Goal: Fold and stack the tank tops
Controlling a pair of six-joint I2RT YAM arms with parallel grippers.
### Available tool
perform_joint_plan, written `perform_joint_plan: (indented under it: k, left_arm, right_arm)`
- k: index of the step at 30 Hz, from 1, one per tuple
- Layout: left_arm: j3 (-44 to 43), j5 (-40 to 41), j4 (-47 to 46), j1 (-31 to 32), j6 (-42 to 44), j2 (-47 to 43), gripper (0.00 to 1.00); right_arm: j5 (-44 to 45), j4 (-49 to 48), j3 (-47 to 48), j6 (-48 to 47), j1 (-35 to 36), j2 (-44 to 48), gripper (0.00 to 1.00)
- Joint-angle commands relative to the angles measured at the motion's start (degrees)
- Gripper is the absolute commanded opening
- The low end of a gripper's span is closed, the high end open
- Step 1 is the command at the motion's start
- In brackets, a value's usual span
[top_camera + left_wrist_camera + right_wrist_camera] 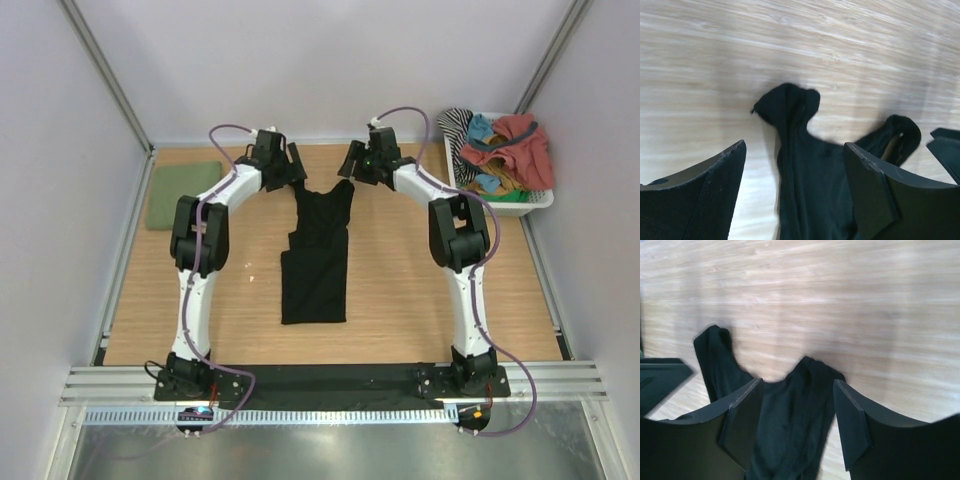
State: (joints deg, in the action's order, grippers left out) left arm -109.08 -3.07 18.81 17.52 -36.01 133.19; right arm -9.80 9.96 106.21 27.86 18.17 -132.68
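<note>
The left gripper (292,166) and the right gripper (354,160) gape wide and hold nothing, their flat matte fingers (870,192) poised over the two shoulder straps of one limp black tank top (318,255), which lies long and narrow mid-table. One olive tank top (183,193) lies folded into a rectangle at the table's left edge. At the far right, one white basket (528,203) holds crumpled garments.

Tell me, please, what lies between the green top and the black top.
The left arm stands between the green top and black top, in the top view.
</note>
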Motion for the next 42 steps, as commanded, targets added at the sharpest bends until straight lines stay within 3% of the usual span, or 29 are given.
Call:
perform_joint_plan:
  k: [1,8,17,23,26,32,37,42]
  left_arm:
    - [3.4,2.5,-1.1,0.1,1.9,-9.4,0.8]
    - [22.0,3.6,0.0,0.2,-0.3,-24.4,0.74]
    - [44.2,-4.3,-1.6,1.0,-1.3,-39.5,0.72]
    - [50.2,-4.1,-2.7,2.5,0.7,-42.5,0.74]
    - [52.6,-4.0,-5.7,3.8,1.5,-42.6,0.74]
    - [52.8,-5.8,-8.3,4.1,2.8,-38.3,0.65]
    - [52.1,-6.9,-8.7,4.1,3.1,-35.8,0.64]
    - [53.0,-7.2,-8.9,4.1,3.3,-36.0,0.61]
  right_arm:
    - [2.2,1.2,-3.6,-1.4,0.2,7.3,0.64]
    - [3.4,6.0,-20.9,-1.8,3.4,23.7,0.44]
    - [-0.8,6.6,-38.9,-3.2,9.9,35.5,0.5]
    - [1.2,7.1,-39.2,-3.2,13.6,33.7,0.52]
    - [2.0,7.0,-38.7,-3.6,14.6,31.9,0.48]
    - [1.9,6.7,-37.5,-4.0,15.0,28.2,0.4]
    - [1.5,5.5,-37.6,-4.3,15.4,26.9,0.42]
    - [1.1,4.7,-37.6,-4.5,15.7,26.8,0.36]
